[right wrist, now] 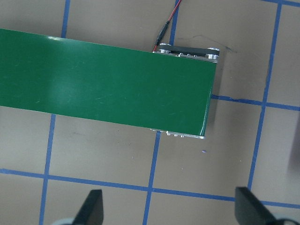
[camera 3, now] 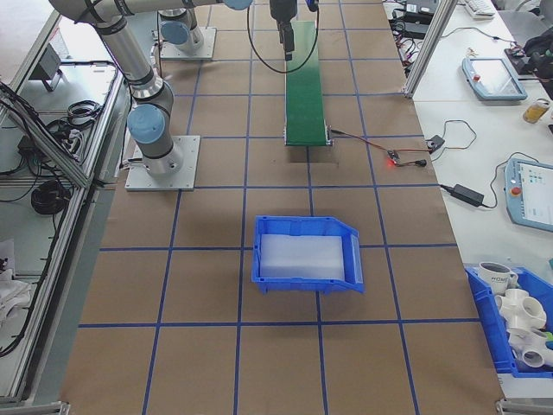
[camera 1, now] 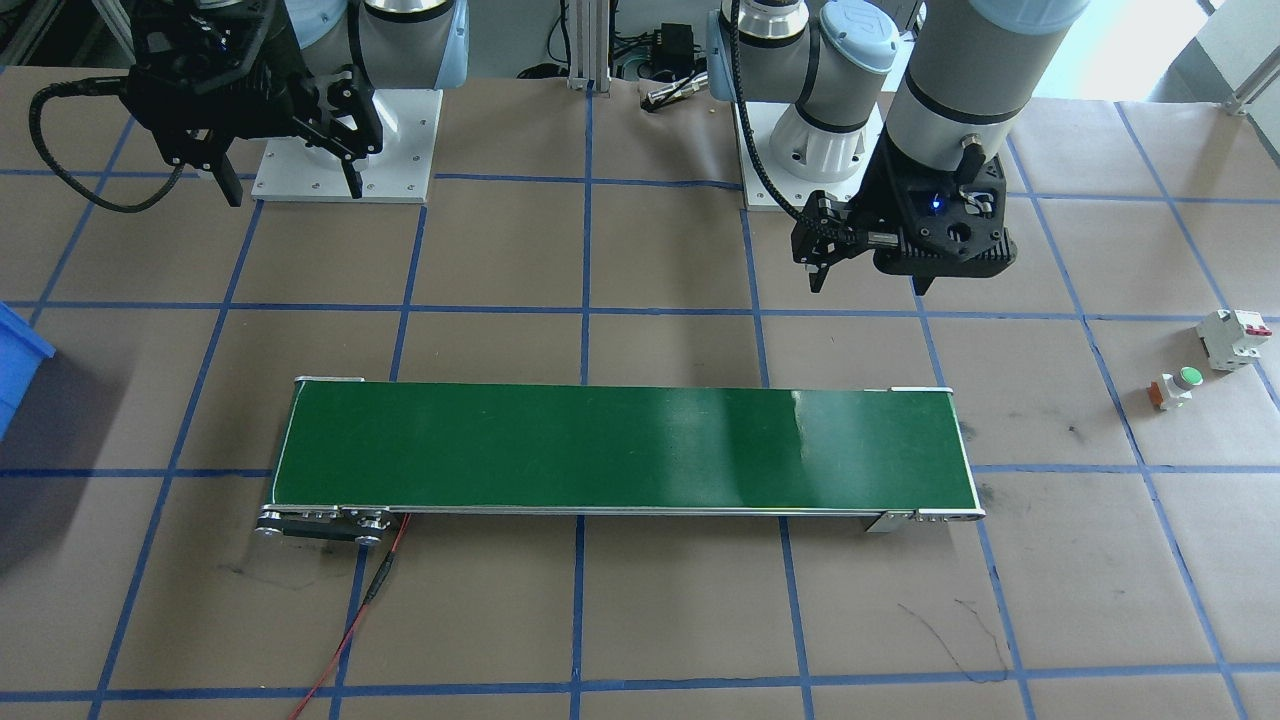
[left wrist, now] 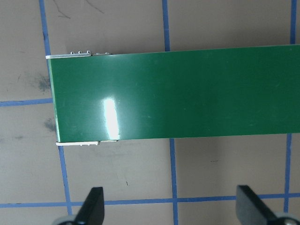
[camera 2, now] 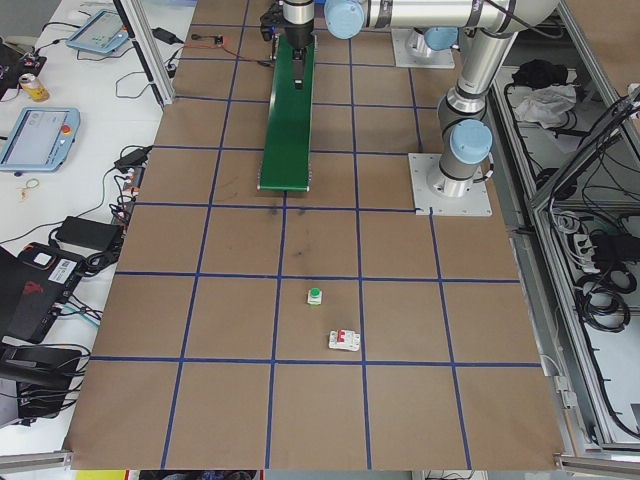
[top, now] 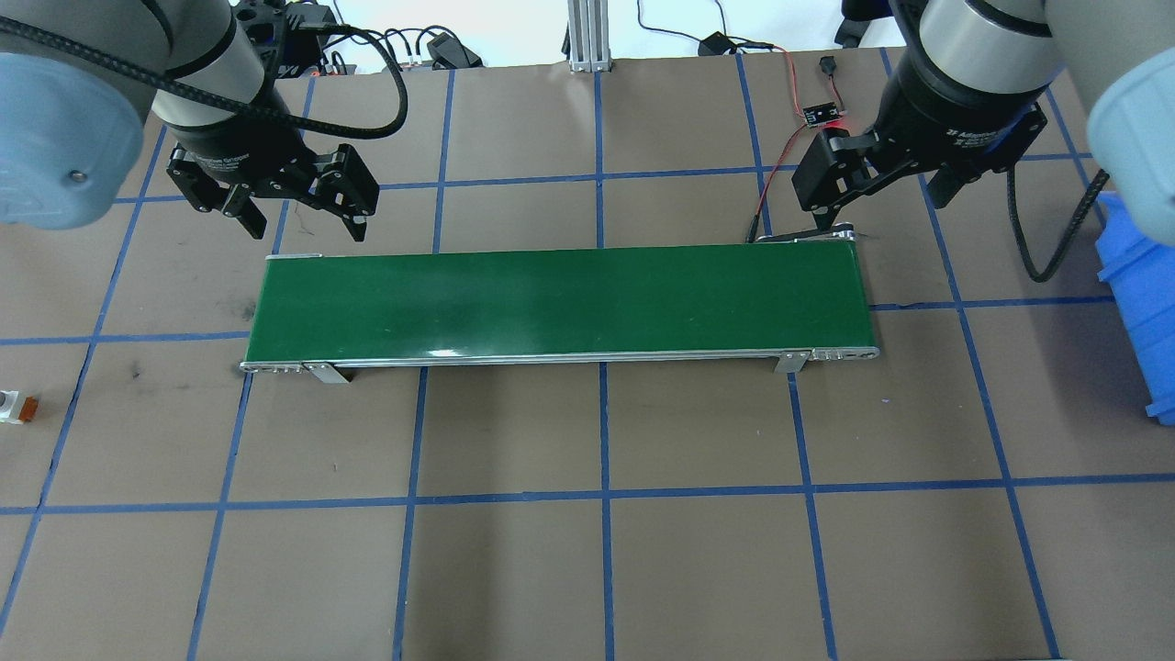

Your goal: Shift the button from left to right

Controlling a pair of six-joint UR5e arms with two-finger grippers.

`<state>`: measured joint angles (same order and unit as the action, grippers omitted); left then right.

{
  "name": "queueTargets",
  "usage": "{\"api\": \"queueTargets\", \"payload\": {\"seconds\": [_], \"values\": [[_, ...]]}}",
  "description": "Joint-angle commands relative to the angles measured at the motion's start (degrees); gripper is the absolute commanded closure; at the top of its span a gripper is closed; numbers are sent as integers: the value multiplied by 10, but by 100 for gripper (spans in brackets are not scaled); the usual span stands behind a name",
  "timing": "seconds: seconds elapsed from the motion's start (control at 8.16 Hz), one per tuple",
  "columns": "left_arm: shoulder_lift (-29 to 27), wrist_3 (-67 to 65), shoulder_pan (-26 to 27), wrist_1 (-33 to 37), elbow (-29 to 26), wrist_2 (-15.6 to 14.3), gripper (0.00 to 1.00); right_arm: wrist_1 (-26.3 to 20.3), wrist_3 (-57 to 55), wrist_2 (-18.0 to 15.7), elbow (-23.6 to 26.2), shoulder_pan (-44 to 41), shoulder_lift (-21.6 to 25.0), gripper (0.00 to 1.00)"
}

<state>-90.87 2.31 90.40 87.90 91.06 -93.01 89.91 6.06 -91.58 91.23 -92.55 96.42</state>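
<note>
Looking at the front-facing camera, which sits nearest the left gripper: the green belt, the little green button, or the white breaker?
From the left gripper:
1. Green belt, just below it.
2. Green button, out toward the table's end.
3. White breaker, just beyond the button.

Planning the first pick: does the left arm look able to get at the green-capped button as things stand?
Probably yes. The button sits on open table beyond the conveyor belt end, on the left arm's side. The left end effector is open and empty; only the circuit breaker stands nearby, apart from it.
</note>
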Motion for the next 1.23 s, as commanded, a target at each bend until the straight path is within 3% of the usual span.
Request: {"api": "queueTargets", "payload": {"seconds": [0.0, 0.25, 0.37, 0.74, 0.98, 1.1], "values": [[11, 1, 0, -3, 3, -1, 0, 0, 0, 0, 0, 0, 0, 1], [13, 80, -12, 14, 4, -3, 0, 0, 0, 0, 0, 0, 0, 1], [4, 135, -42, 10, 4, -3, 0, 0, 0, 0, 0, 0, 0, 1], [-9, 210, -242, 0, 6, 0, 0, 0, 0, 0, 0, 0, 0, 1], [-47, 279, -312, -17, 2, -2, 0, 0, 0, 0, -1, 0, 0, 1], [-55, 297, -323, -39, -1, -3, 0, 0, 0, 1, 0, 0, 0, 1]]}}
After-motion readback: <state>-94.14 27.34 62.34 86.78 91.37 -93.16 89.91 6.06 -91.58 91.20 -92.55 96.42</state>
